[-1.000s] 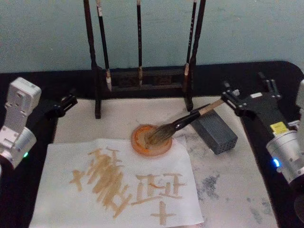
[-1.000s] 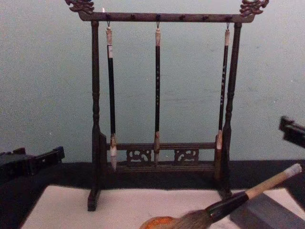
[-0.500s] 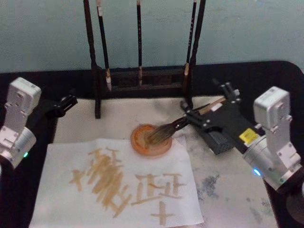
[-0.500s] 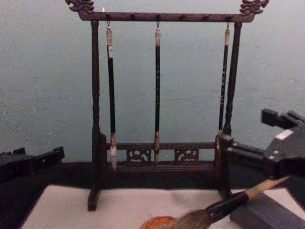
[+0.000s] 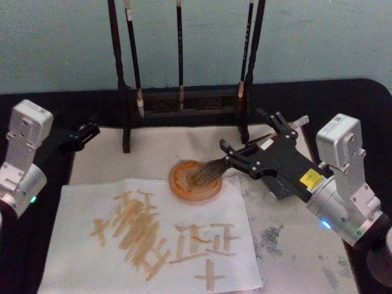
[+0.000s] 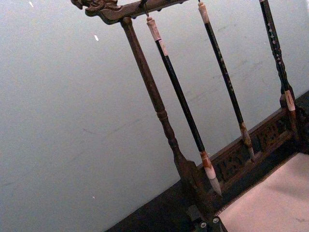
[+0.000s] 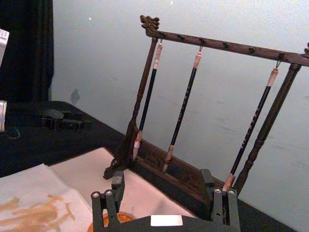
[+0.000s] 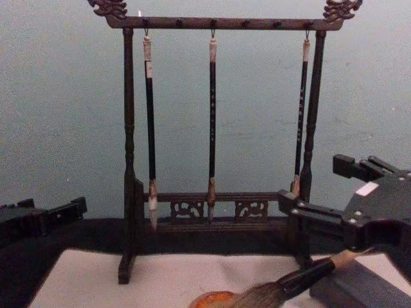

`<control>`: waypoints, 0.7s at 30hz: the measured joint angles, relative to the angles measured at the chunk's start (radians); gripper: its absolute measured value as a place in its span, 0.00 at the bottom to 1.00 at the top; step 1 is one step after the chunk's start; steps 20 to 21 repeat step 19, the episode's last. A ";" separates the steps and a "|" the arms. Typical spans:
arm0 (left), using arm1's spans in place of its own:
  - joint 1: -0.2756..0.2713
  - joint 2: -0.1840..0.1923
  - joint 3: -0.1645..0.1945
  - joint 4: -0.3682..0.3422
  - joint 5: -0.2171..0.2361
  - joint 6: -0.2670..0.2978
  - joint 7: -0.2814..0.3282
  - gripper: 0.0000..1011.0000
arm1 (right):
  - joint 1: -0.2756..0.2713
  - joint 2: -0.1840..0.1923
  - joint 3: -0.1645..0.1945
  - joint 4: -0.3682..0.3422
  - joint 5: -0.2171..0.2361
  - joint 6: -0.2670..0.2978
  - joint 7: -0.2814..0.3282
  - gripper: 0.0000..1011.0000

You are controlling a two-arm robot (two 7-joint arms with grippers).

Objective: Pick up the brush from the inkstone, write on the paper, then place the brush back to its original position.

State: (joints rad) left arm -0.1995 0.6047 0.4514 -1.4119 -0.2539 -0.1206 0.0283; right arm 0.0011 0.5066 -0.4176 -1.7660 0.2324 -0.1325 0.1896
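I'm seeing the rack (image 5: 184, 98) showing dark, carved wood. The paper (image 5: 92, 269) is looking matt, the brush (image 5: 211, 173) bristles coarse.

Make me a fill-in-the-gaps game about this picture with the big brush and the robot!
1. The brush rests its bristles in the round ____ dish.
2. The rack holds ____ slim hanging brushes.
3. The open ____ gripper is spread over the big brush's handle.
4. The tan writing is on the ____.

Missing words: orange; three; right; paper
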 joint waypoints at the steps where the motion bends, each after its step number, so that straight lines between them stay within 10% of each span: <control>1: 0.000 0.000 0.000 0.000 0.000 0.000 0.000 0.99 | 0.000 0.000 0.000 0.000 0.000 0.000 0.000 0.99; 21: 0.000 0.000 0.000 0.000 0.000 0.000 0.000 0.99 | -0.002 -0.001 0.003 0.000 0.000 -0.002 -0.009 0.99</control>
